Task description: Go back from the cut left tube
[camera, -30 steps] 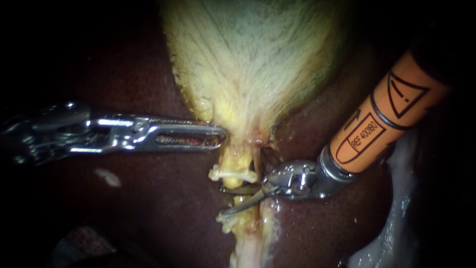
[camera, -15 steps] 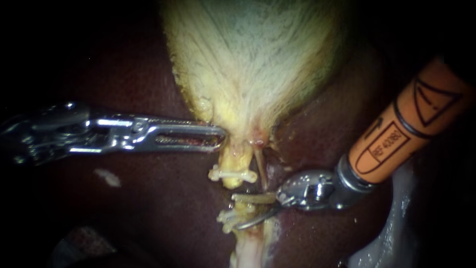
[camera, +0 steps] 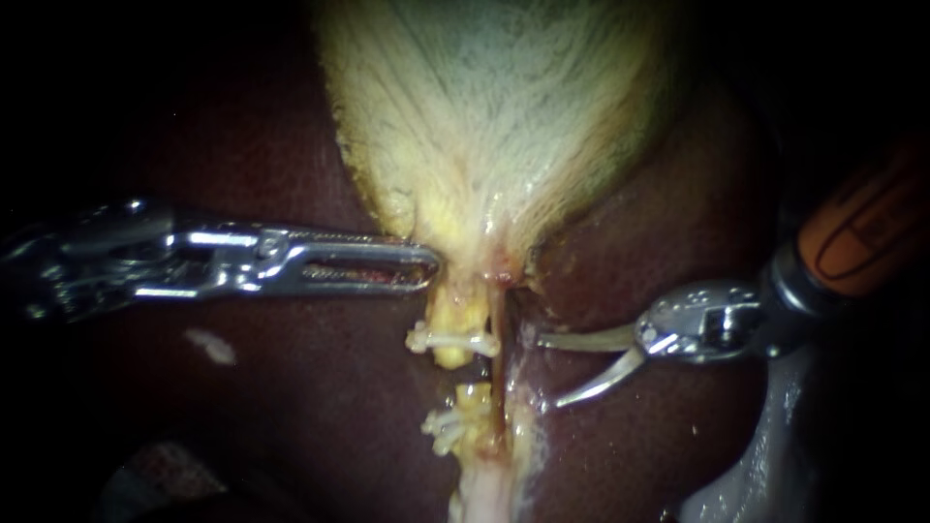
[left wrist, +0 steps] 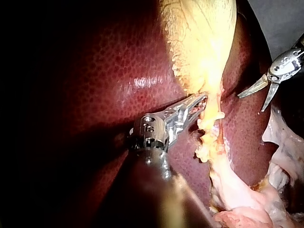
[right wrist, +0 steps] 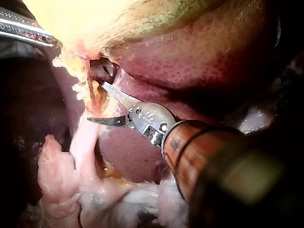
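The pale yellow gallbladder [camera: 494, 126] narrows to a neck over the dark liver [camera: 291, 387]. Below the neck the left tube is cut: an upper stump [camera: 455, 320] carries a white clip [camera: 453, 340], and a lower stump [camera: 473, 395] carries clips [camera: 441, 424]. A thin tube [camera: 498, 334] runs whole beside them. My left instrument [camera: 426, 266] is shut on the gallbladder's neck; it also shows as my left instrument [left wrist: 198, 104] in its wrist view. My right instrument [camera: 549, 371] stands to the right of the tubes, curved blades open and touching nothing, also seen as my right instrument [right wrist: 96, 102] and my right instrument [left wrist: 251, 102].
Whitish fatty tissue [camera: 756, 455] lies at the lower right, beneath the right instrument's orange shaft [camera: 872, 232]. Pale pink loose tissue [right wrist: 61, 185] hangs below the tubes. A small white fleck [camera: 208, 346] sits on the liver under the left instrument.
My right instrument has drawn back to the right and slightly up from between the clips, and its blades now stand open. A gap shows between the tube's stumps. The left instrument has not moved.
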Robot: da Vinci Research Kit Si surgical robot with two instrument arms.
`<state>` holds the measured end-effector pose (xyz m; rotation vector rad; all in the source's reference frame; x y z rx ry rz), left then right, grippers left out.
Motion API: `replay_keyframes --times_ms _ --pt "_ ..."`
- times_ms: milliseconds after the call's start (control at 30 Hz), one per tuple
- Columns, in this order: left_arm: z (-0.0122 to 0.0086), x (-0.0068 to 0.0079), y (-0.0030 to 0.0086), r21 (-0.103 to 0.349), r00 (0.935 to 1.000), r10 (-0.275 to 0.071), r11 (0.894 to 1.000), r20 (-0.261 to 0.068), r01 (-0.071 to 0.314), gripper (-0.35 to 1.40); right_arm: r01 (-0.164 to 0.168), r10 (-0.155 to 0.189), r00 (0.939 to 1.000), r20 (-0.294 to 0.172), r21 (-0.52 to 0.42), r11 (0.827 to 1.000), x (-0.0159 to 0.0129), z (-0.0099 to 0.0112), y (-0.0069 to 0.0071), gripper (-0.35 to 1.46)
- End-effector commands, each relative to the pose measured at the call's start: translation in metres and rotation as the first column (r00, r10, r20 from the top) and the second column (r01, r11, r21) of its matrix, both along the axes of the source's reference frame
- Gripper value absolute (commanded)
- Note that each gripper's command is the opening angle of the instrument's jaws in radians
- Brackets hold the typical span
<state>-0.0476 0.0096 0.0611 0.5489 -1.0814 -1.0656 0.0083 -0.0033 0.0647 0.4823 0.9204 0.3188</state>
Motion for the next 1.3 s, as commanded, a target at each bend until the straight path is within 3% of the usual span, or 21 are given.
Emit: replay_keyframes --times_ms 33,233,367,1300 --pt "0.0000 0.0000 0.0000 0.000 1.0000 0.000 1.000 0.000 0.000 -0.35 0.003 -0.003 1.0000 0.002 -0.024 1.000 -0.0001 -0.0001 0.0001 1.30" --pt "0.0000 0.0000 0.0000 0.000 1.0000 0.000 1.000 0.000 0.000 -0.35 0.021 -0.022 0.9998 0.000 -0.181 0.983 -0.0007 -0.0003 0.0005 1.35" --pt "0.0000 0.0000 0.0000 0.000 1.0000 0.000 1.000 0.000 0.000 -0.35 0.023 -0.027 0.9995 -0.017 -0.228 0.973 -0.0007 -0.0004 0.0007 1.36" --pt "0.0011 -0.0014 -0.0006 -0.006 1.0000 -0.003 1.000 -0.004 0.003 -0.35 0.021 -0.027 0.9994 -0.023 -0.243 0.970 -0.0009 -0.0003 0.0007 1.38"
